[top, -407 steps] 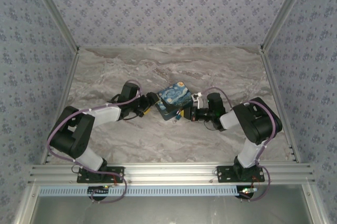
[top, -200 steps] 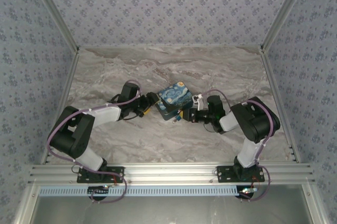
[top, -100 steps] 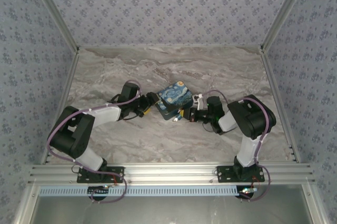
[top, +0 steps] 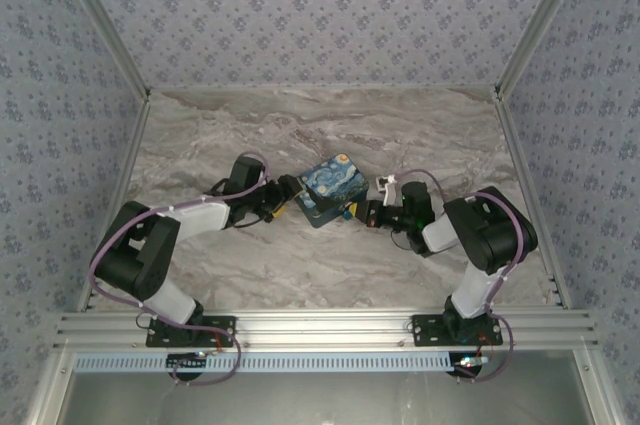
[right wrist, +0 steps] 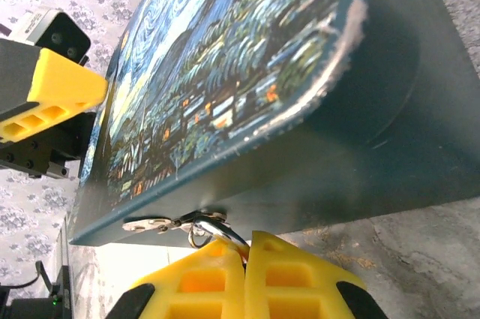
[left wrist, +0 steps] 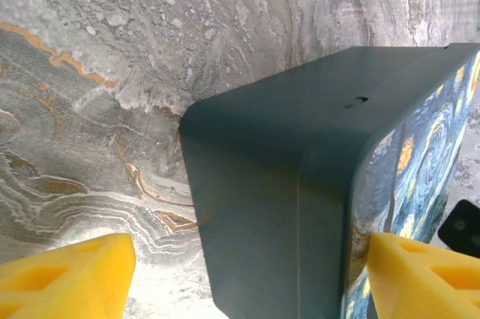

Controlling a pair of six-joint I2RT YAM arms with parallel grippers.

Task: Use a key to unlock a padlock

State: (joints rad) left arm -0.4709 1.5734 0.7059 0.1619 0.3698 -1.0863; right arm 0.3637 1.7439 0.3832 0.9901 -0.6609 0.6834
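Right gripper point(right wrist: 246, 242) is pinched shut on what I judge to be the key point(right wrist: 225, 235), at the silvery hardware point(right wrist: 161, 223) on the box point(right wrist: 337, 154) front edge. Left gripper point(left wrist: 247, 263) gapes astride the box corner. I cannot discern the padlock body; unlocking is not yet done.

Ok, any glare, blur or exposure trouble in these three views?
Top external: even light, no glare, but fine detail at the right hand is lost. Left wrist: box and table are sharp. Right wrist: the table below the box washes out white.
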